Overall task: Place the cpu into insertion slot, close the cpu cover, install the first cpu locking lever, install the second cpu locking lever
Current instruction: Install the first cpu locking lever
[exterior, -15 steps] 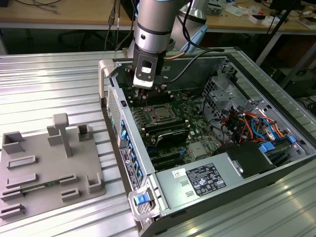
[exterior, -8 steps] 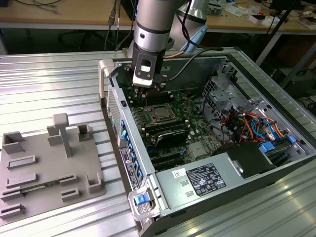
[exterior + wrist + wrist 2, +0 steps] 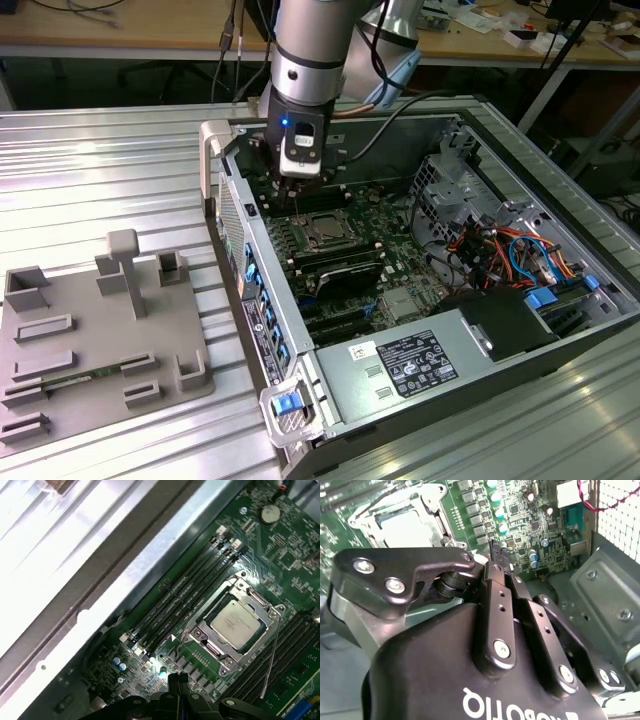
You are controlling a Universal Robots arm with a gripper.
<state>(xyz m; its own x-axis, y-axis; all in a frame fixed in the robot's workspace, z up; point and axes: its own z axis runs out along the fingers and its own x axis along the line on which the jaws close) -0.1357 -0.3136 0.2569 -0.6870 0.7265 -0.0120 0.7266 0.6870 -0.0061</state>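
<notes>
**Open workstation, socket stage.** Black two-finger gripper (image 3: 300, 193), white lettering on its housing, fingertips pressed together, poised over the green motherboard (image 3: 395, 215) of an open grey steel computer case (image 3: 500, 125). At 5 o'clock of it in the exterior view lies the square cpu (image 3: 234, 621), its matt silver top faintly printed, seated under the lowered silver sheet-metal cpu cover (image 3: 260, 600), while a thin wire lever (image 3: 272, 647) angles free beside the frame. A white printed label (image 3: 415, 362) sits on the grey power-supply box (image 3: 345, 392), at 5 o'clock of the cpu.

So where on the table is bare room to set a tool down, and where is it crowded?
Free: the ribbed table above the grey fixture tray in the exterior view, beside the computer case. Crowded: inside the case, around the motherboard and cables.
</notes>
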